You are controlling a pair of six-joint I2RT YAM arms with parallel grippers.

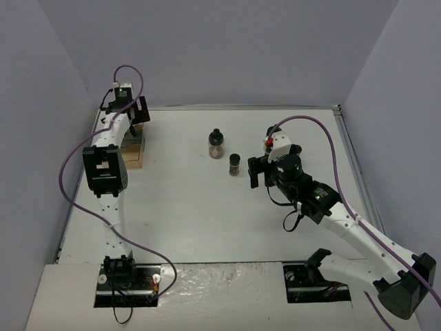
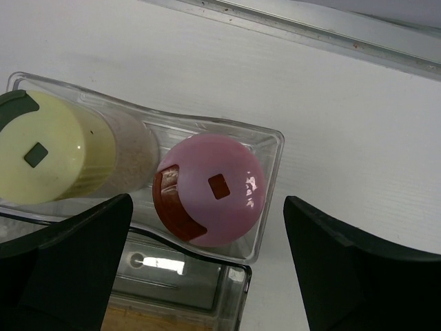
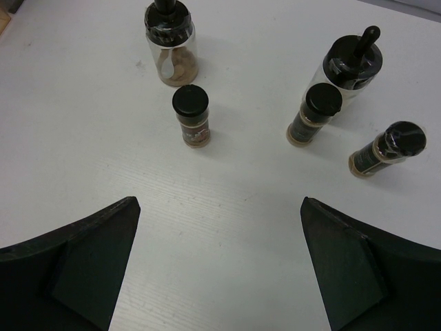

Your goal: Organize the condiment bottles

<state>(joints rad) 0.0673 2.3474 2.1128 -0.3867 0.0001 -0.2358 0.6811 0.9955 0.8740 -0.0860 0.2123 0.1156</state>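
Note:
In the left wrist view a pink-capped jar [image 2: 210, 189] and a yellow-capped jar [image 2: 41, 155] stand side by side in a clear compartment of the rack [image 2: 272, 138]. My left gripper [image 2: 207, 276] is open and empty above the pink-capped jar, one finger on each side. My right gripper [image 3: 220, 269] is open and empty over bare table. Ahead of it stand a knob-topped jar [image 3: 171, 41], a small black-capped jar [image 3: 191, 117], a second knob-topped jar [image 3: 351, 65] and two more small black-capped jars [image 3: 313, 114] [image 3: 386, 148]. The top view shows the first two jars [image 1: 216, 143] [image 1: 234, 164]; the right gripper [image 1: 260, 172] mostly hides the others.
The wooden-and-clear rack [image 1: 135, 155] stands at the table's far left edge under the left gripper [image 1: 131, 110]. A metal rail [image 2: 310, 27] runs along the table's back edge. Walls close the table [image 1: 193, 221] on three sides.

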